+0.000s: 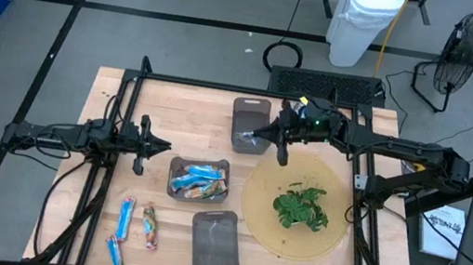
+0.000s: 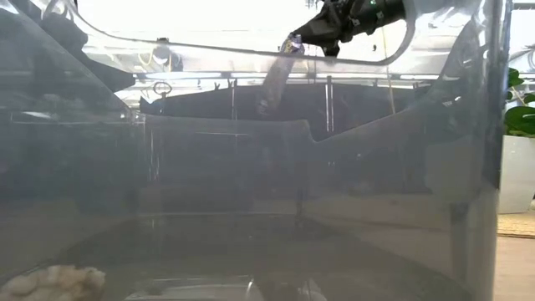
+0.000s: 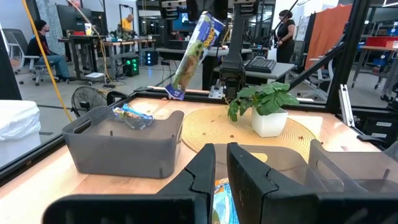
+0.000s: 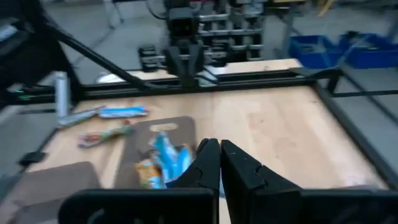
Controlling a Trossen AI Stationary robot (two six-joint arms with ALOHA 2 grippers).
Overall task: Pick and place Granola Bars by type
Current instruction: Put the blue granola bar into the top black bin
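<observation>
The right gripper [image 1: 266,138] has its fingers pinched narrow on a granola bar [image 3: 194,55], which hangs by its top end and slants down over the far grey tray [image 1: 250,124]. In the left wrist view that tray already shows another bar [image 3: 132,114] lying inside. The right arm reaches in from the right edge of the tabletop [image 1: 192,112], high above the wood.

The left gripper [image 1: 155,147] waits at the left of the tabletop, just beside the middle tray [image 1: 175,163]; its fingers look nearly closed and hold nothing.

The middle tray holds a heap of mixed bars [image 1: 199,180], blue-and-white and brownish-orange. Three more bars [image 1: 134,234] lie loose on the near left of the tabletop. A third tray [image 1: 216,244] sits near, and a small plant [image 1: 301,206] stands on a round mat [image 1: 265,221] at the right.

The step in hand looks like the drop-off. Next, the right gripper probably needs to come lower over the far tray so the dangling bar clears the rim, then spread its fingers.
</observation>
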